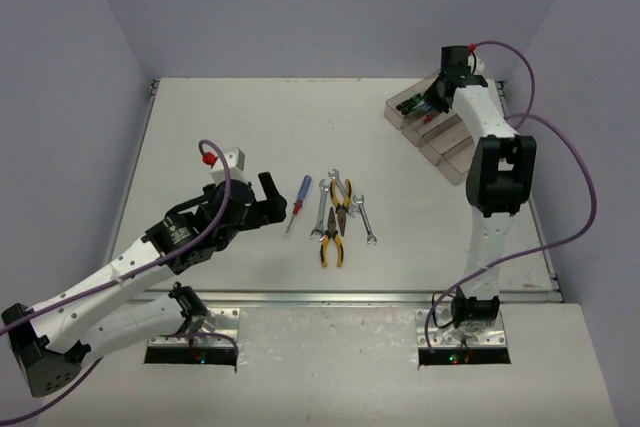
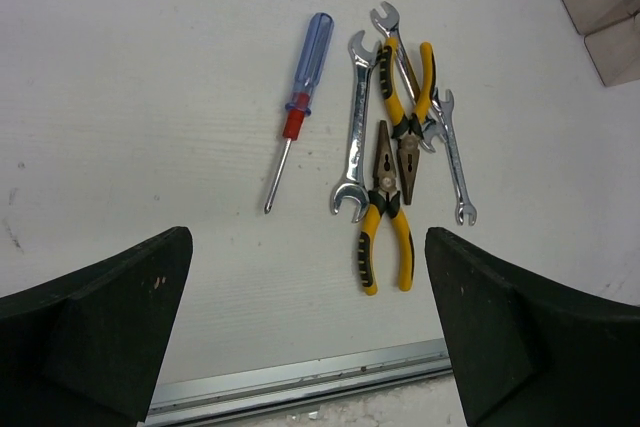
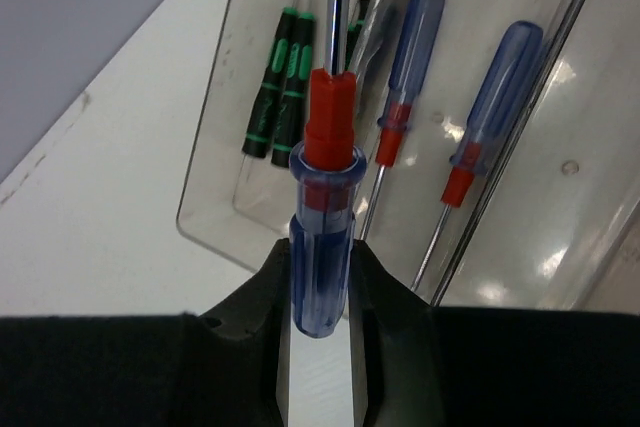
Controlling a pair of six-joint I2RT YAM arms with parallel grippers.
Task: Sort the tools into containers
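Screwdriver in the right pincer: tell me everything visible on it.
The screwdriver has a clear blue plastic handle, a red collar and a bare metal shaft whose tip runs out of the wrist view. The right pincer is shut on the handle's butt end, one black finger on each side. It points away from the wrist, shaft over a smoky clear bin, apparently touching nothing but the fingers.

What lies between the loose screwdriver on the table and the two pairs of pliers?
A silver wrench lies between the screwdriver and the pliers, clearest in the left wrist view.
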